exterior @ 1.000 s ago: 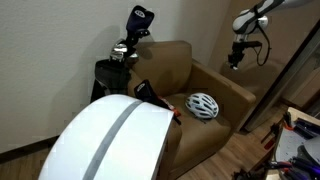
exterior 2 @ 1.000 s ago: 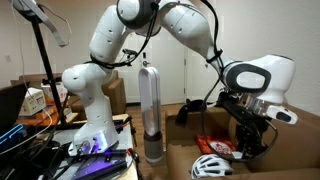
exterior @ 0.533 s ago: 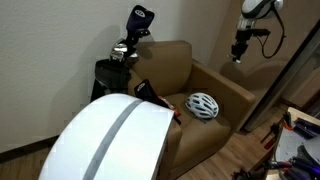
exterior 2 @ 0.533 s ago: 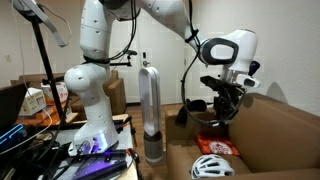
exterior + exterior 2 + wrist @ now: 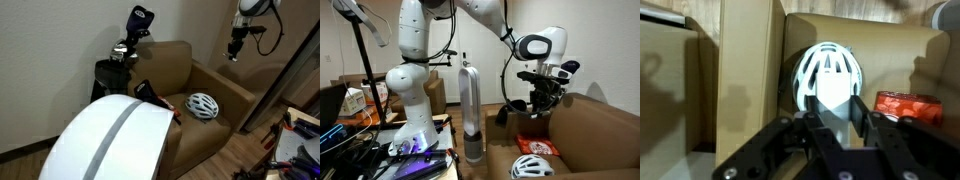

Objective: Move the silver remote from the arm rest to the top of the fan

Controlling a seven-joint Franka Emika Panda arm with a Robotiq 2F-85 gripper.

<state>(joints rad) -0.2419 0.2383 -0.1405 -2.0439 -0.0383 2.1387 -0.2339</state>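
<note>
Silver remote (image 5: 837, 118): handles stiff, light, slick; sits seemingly clamped across thin edges in tool (image 5: 838, 102), helmet (image 5: 828, 66) at 12 o'clock; fan (image 5: 112, 140) well apart.

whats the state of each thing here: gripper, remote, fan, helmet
gripper: shut on the silver remote, high over the armchair
silver remote: held between the gripper fingers, off the arm rest
fan: top bare, remote not yet on it
helmet: lying on the armchair seat

both exterior views share armchair (image 5: 170, 65) and helmet (image 5: 203, 104), wrist view looks down, close
</note>
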